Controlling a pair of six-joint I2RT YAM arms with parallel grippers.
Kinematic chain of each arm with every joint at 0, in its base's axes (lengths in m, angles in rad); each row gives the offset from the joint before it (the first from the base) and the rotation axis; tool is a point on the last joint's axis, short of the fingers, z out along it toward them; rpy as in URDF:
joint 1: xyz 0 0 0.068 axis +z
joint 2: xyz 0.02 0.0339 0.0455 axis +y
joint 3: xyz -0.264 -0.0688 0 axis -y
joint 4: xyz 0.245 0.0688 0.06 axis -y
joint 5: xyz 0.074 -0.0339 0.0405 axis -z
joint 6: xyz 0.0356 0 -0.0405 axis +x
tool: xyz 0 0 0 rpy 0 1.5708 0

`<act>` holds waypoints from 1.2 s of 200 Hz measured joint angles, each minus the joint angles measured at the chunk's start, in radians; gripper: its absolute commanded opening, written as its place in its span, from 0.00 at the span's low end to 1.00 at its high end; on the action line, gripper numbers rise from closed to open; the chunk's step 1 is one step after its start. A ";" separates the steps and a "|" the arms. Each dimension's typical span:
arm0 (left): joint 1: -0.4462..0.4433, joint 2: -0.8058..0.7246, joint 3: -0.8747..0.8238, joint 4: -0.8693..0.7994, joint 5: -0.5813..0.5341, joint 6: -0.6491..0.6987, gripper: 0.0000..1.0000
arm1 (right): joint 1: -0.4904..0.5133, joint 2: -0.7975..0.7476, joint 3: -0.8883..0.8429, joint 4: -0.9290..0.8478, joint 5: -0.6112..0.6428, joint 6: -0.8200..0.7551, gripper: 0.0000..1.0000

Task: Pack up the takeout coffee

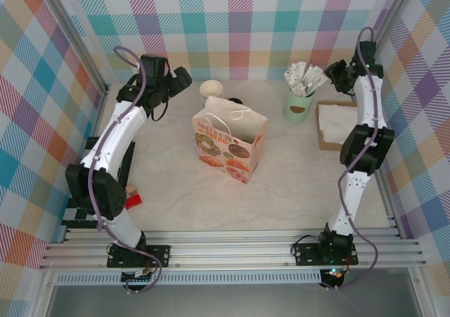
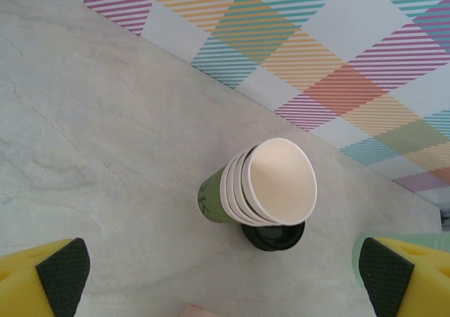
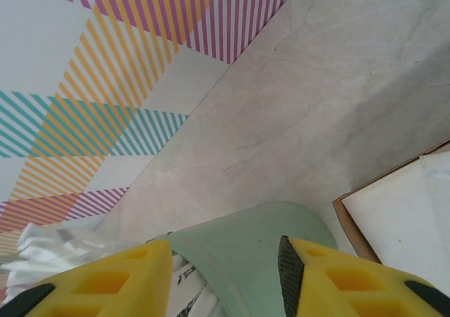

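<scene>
No wording can be read. The paper bag [image 1: 228, 145] carries red print, too small to make out. Dark print on the sachets [image 3: 70, 250] beside the right tool [image 3: 225, 250] is blurred.

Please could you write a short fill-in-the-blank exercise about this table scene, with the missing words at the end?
1. The white sachets stand in a pale green ____.
2. The left gripper has its jaws wide ____.
3. The lid next to the stack of cups is ____ in colour.
4. The paper bag stands ____ on the table.
Missing words: mug; open; black; upright.
</scene>
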 measured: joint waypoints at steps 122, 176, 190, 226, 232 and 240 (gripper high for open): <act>0.008 0.052 0.047 -0.008 -0.042 0.010 1.00 | 0.054 0.001 -0.034 0.013 0.064 0.040 0.28; 0.021 0.065 0.052 -0.010 -0.041 0.011 1.00 | 0.070 -0.079 -0.187 0.067 0.135 0.058 0.20; 0.024 0.077 0.061 -0.011 -0.040 0.011 1.00 | 0.070 -0.095 -0.203 0.086 0.145 0.058 0.17; 0.030 0.084 0.066 -0.011 -0.037 0.012 1.00 | 0.070 -0.130 -0.232 0.116 0.157 0.062 0.11; 0.031 0.084 0.066 -0.011 -0.037 0.012 1.00 | 0.070 -0.133 -0.233 0.118 0.161 0.062 0.10; 0.032 0.084 0.066 -0.011 -0.037 0.012 1.00 | 0.070 -0.136 -0.234 0.120 0.165 0.062 0.10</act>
